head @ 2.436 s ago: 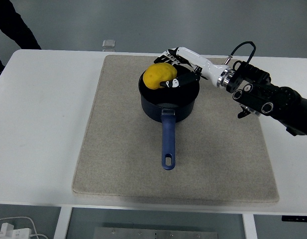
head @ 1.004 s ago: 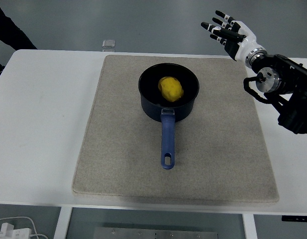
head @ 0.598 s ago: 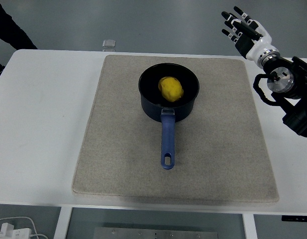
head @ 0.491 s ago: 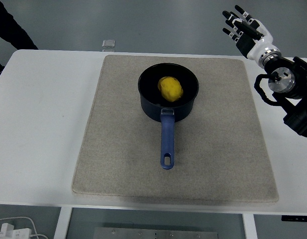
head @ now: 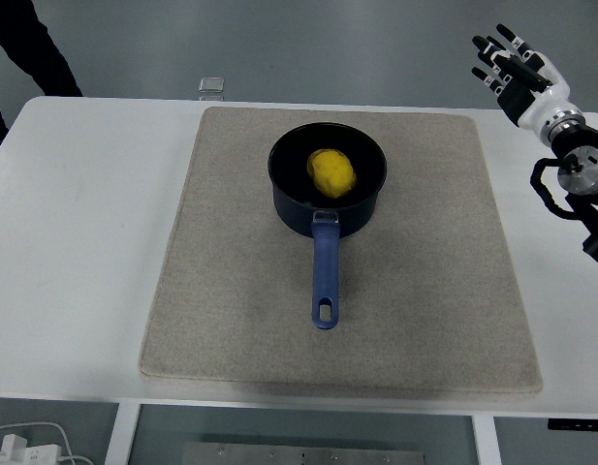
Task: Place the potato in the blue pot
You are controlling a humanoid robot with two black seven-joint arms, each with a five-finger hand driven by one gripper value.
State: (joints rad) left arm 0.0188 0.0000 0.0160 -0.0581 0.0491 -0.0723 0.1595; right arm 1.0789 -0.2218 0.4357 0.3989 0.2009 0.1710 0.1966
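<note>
One blue pot (head: 327, 191) stands on the beige mat (head: 231, 320), toward the mat's far half. Pot upright, dark inside, one straight blue handle (head: 325, 276) running from the pot's near wall toward the table's near edge; one hanging hole shows at the handle's free end.

One potato (head: 332, 173), yellow, lies inside the pot on its floor, roughly central, below the rim. Nothing touches it.

One mat, lying flat on the white table (head: 76, 252); the pot sits wholly within the mat's borders, nearer the far border than the near one.

One robot hand in view: the right hand (head: 520, 75), up and to the right of the pot, well apart from it, beyond the mat's far right corner and raised off the table. Fingers (head: 495, 48) spread apart and extended, holding nothing; black tips on a white palm. Wrist and black forearm run off the picture's right edge. Left arm does not show.

One small clear, box-like object (head: 212, 86) sits off the table, just beyond the table's far edge, to the left of the pot; too small to identify with any confidence.

One person's dark-clothed part (head: 32, 39) shows far left of the pot, past the table's far left corner.

One white cable with a plug (head: 22, 445) lies below the table's near left edge.
</note>
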